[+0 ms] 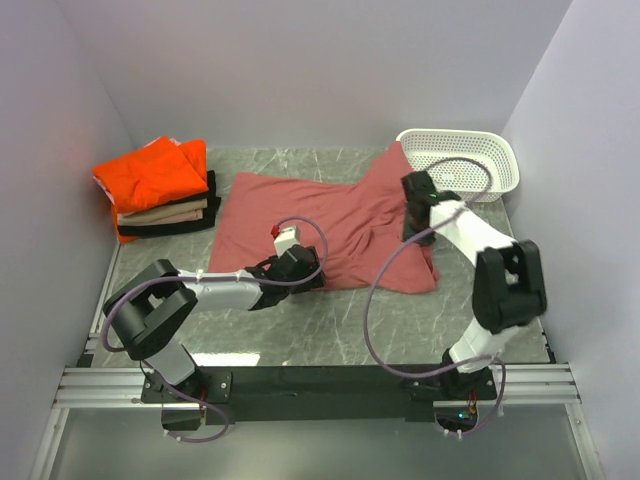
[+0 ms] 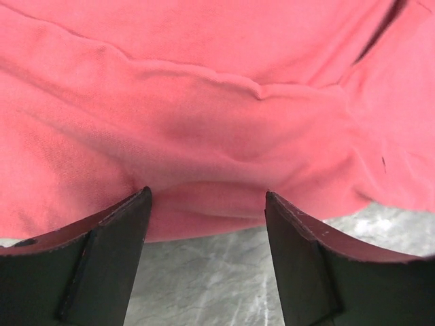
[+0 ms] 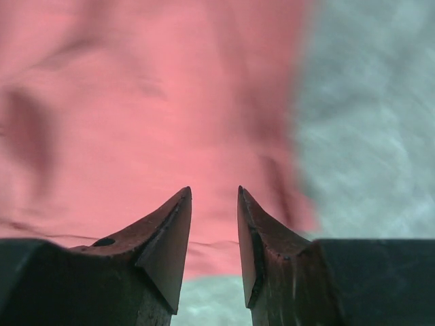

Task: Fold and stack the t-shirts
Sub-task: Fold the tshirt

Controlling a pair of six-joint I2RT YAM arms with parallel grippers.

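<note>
A dusty-red t-shirt (image 1: 300,215) lies spread and wrinkled across the middle of the marble table (image 1: 330,325). My left gripper (image 1: 308,274) sits low at its near hem, open, with the hem (image 2: 217,204) just beyond the fingertips and nothing between them (image 2: 207,197). My right gripper (image 1: 412,198) hovers over the shirt's right part near its edge (image 3: 136,102), jaws apart and empty (image 3: 214,190). A pile at the back left holds a bright orange shirt (image 1: 150,175) on top of a beige one (image 1: 165,213) and a black one (image 1: 195,222).
A white perforated basket (image 1: 480,150) stands at the back right corner, close to the red shirt's raised sleeve. Grey walls close in the table on three sides. Bare marble shows along the near edge and right of the shirt (image 3: 367,102).
</note>
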